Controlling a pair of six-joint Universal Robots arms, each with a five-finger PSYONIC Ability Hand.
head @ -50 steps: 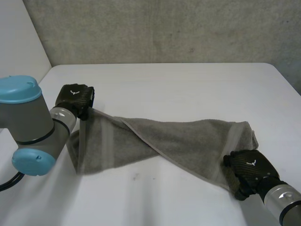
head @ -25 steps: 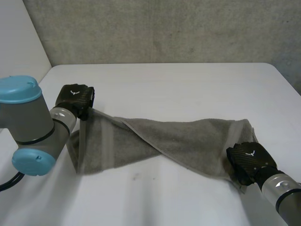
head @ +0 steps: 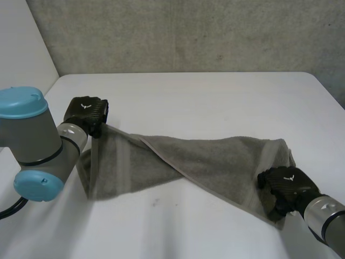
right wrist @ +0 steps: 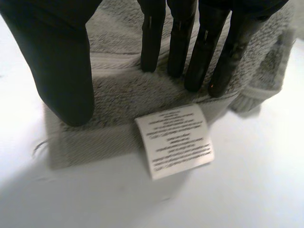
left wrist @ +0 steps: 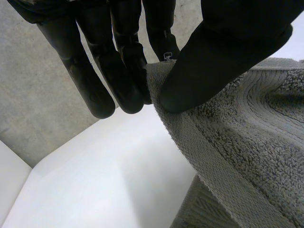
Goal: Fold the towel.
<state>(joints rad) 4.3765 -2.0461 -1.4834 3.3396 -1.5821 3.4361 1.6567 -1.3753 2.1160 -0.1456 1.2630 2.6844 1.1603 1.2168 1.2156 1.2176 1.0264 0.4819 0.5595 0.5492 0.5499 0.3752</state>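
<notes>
Label (right wrist: pixel 175 140) txt, at towel (right wrist: pixel 118 90) edge: too blurry to read. Head view: towel corner hidden under right robot hand (head: pixel 285 186). Left wrist view: towel cut off beyond left robot hand (left wrist: pixel 223 52) thumb.

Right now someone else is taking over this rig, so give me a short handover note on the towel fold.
Left robot hand: shut on the towel, pinching one end between thumb and fingers above the table.
Right robot hand: open, straight fingers on the towel's other end, by its white label.
Towel: stretched between the hands, twisted, one long edge flapped over.
Done: no neat fold yet.
Left: probably grip the right end, straighten, fold.
</notes>
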